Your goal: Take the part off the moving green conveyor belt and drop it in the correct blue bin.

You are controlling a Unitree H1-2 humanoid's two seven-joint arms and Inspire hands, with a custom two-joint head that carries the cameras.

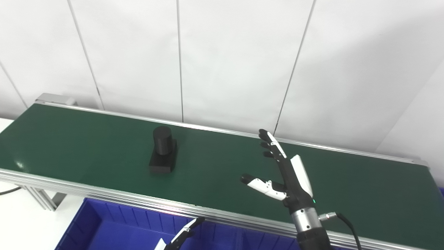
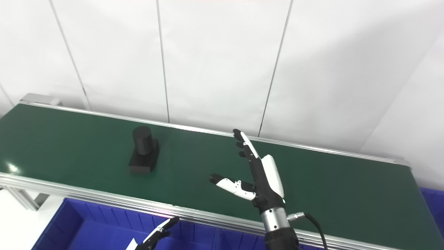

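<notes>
Black part [image 1: 163, 150] on belt [image 1: 86, 139] | right hand [image 1: 289, 177] spread, well apart

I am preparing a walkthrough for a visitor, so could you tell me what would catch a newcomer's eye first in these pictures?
The eye goes first to the black part, a cylinder on a flat block, alone on the left half of the green conveyor belt. Next comes the right hand, raised open above the belt to the part's right, fingers spread. Only the left hand's tips show, over the blue bin at the bottom edge.
</notes>
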